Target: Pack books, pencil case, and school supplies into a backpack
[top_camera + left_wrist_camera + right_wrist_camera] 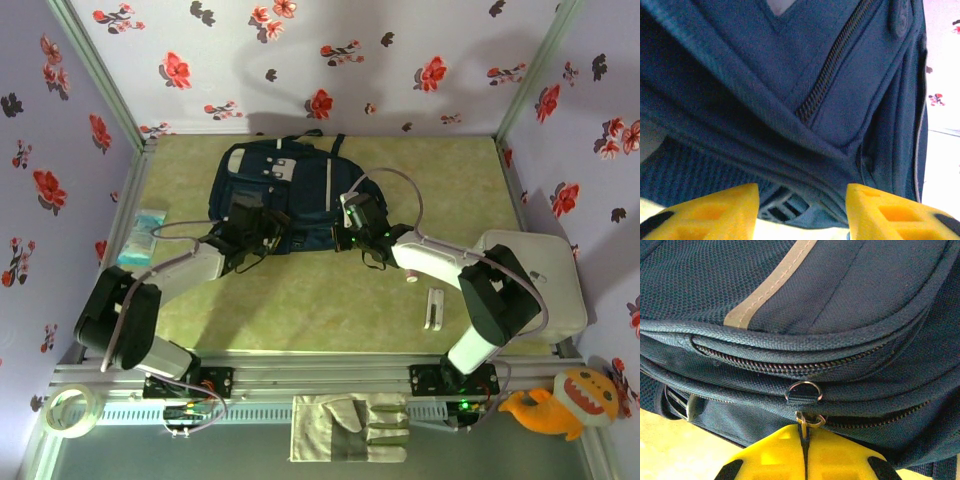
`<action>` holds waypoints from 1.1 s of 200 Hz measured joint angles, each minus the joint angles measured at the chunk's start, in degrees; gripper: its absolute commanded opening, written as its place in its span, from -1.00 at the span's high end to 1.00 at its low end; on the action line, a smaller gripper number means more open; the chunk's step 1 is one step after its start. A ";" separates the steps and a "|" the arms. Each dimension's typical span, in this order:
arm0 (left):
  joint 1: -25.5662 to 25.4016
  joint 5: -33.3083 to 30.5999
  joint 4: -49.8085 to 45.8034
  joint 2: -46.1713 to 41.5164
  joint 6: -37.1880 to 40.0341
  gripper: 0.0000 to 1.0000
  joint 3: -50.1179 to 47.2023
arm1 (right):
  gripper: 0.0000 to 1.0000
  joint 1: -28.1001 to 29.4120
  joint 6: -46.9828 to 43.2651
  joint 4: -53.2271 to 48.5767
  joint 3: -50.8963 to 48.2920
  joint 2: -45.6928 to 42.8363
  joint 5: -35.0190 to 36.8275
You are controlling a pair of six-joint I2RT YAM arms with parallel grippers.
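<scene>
The dark navy backpack (285, 180) lies flat at the back middle of the table. My right gripper (805, 440) is shut on a metal zipper pull (809, 421) at the backpack's (790, 300) right side; from above that gripper (346, 213) sits against the bag's edge. My left gripper (803, 200) is open at the bag's near left edge, its yellow fingers (715, 210) either side of a fold of navy fabric (790, 130) without pinching it. A slim white bar (433, 308) and a tiny white tube (411, 277) lie on the table right of centre. The books and the pencil case are out of view.
A pale blue packet (145, 235) lies by the left wall. A white box (545, 285) stands at the right edge. In front of the table's rail are a tape roll (70, 410), a work glove (350, 428) and an orange plush toy (560, 400).
</scene>
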 measured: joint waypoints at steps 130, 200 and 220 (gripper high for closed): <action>3.98 2.58 3.34 4.76 5.64 1.00 3.39 | 1.00 -6.97 -0.50 -0.87 -0.55 -1.81 4.76; 7.63 10.21 -4.26 9.51 15.91 1.00 11.72 | 1.00 -6.73 -1.92 -4.76 0.46 -2.40 4.02; 9.60 13.62 -8.74 14.29 22.08 1.00 18.23 | 1.00 -4.26 -1.88 -6.25 -0.07 -3.96 5.53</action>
